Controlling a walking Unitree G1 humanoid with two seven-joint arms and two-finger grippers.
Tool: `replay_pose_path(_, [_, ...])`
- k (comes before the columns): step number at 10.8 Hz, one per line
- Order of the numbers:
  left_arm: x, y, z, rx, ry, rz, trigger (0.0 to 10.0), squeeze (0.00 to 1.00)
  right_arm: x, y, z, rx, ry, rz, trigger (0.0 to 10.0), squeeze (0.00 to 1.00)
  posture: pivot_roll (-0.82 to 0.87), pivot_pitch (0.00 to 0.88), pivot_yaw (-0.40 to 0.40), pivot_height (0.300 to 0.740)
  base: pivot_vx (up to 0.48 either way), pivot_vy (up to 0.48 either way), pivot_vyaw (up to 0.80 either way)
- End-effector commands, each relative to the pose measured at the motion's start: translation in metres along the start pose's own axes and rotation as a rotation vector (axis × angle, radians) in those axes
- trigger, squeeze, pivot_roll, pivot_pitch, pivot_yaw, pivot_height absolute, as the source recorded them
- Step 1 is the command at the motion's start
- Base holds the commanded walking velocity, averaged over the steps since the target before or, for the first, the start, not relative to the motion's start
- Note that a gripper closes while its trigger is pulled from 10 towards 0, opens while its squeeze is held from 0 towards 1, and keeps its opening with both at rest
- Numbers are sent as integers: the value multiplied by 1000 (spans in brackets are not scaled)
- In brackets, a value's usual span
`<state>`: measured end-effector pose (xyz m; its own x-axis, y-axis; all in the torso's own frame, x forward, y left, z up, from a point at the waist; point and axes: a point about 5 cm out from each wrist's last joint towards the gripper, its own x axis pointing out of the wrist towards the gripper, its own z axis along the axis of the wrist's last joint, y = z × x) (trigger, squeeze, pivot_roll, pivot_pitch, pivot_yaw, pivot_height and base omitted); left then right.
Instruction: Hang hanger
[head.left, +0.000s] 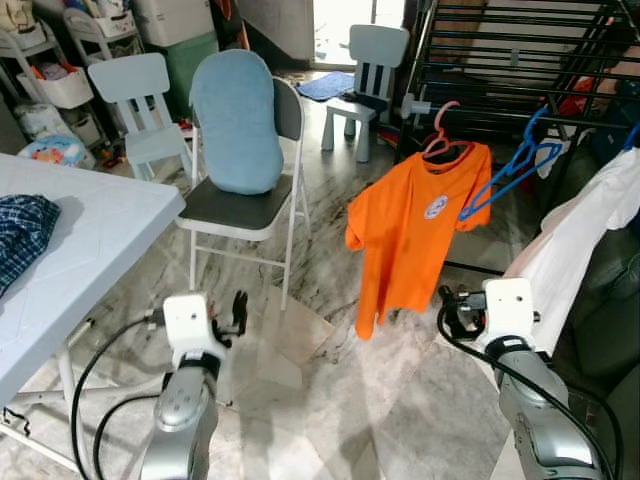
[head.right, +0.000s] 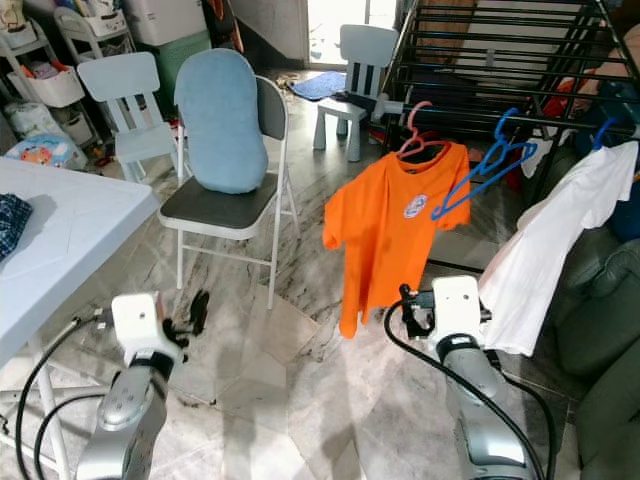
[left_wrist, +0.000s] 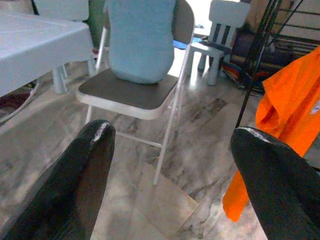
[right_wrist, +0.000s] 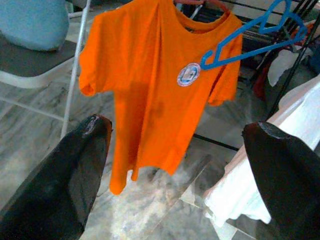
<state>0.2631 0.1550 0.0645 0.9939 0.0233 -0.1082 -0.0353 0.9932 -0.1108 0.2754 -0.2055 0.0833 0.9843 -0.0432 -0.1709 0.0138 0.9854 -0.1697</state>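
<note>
We judged the blue hanger (head.left: 505, 172) light, stiff and slippery, best taken below its hook; both our right gripper (right_wrist: 175, 165) and left gripper (left_wrist: 172, 170) had fingers spread wide, empty.

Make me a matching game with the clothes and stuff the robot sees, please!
Things:
1. orange T-shirt
2. blue hanger
3. blue cushion
4. checked cloth

Places:
A. lying on the white table
B. hanging empty on the drying rack
C. leaning upright on the folding chair
D. hanging from a pink hanger

Pairs: 1-D, 2-B, 3-C, 4-A
</note>
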Motion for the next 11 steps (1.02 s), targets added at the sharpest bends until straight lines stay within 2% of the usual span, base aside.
replay_pose_path(1, [0, 2, -3, -1, 20, 4, 10000, 0, 0, 1, 4, 12, -10, -4, 10000, 0, -214, 0, 76, 740, 0, 0, 0])
replay_pose_path(3, [-1, 5, -3, 11, 24, 5, 10000, 0, 1, 4, 5, 18, -12, 2, 10000, 0, -204, 0, 74, 740, 0, 0, 0])
replay_pose_path(7, [2, 4, 0, 24, 12, -2, 10000, 0, 4, 8, 5, 24, -9, 11, 10000, 0, -202, 0, 77, 740, 0, 0, -772])
replay_pose_path(11, [6, 1, 1, 25, 9, -14, 10000, 0, 5, 8, 6, 22, -10, 9, 10000, 0, -206, 0, 82, 740, 0, 0, 0])
